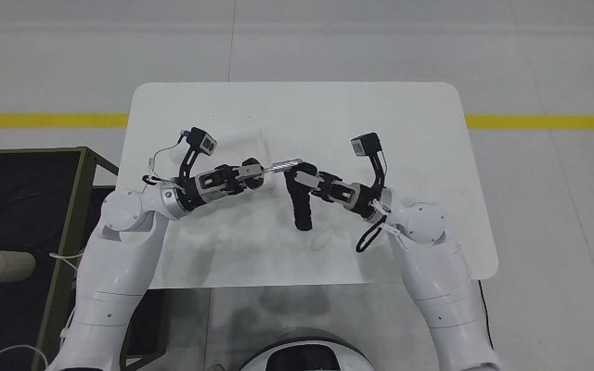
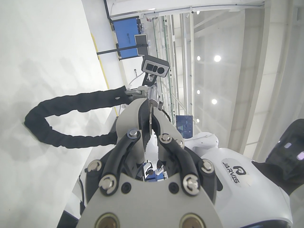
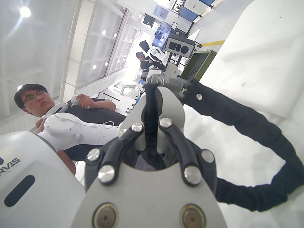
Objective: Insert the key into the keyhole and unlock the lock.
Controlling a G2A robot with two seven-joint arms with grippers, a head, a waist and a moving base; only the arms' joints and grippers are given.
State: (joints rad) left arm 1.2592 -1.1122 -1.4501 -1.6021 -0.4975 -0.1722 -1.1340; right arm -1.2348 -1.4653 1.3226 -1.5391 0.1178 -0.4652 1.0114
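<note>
Left hand [image 1: 252, 172], clamped on the key [image 2: 150, 119], pointed it lengthwise rightward at the lock [image 3: 166, 81], itself gripped by the right hand [image 1: 308, 178] at mid-frame.

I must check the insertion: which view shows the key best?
The left wrist view: the key is close, pinched edge-on in the left end effector, tip at the lock. The top view shows a tiny silver strip; the right wrist view, the lock covering it.

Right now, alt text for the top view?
The left gripper holds a key at the end of a black cable lock gripped by the right gripper, above a white table.
</note>
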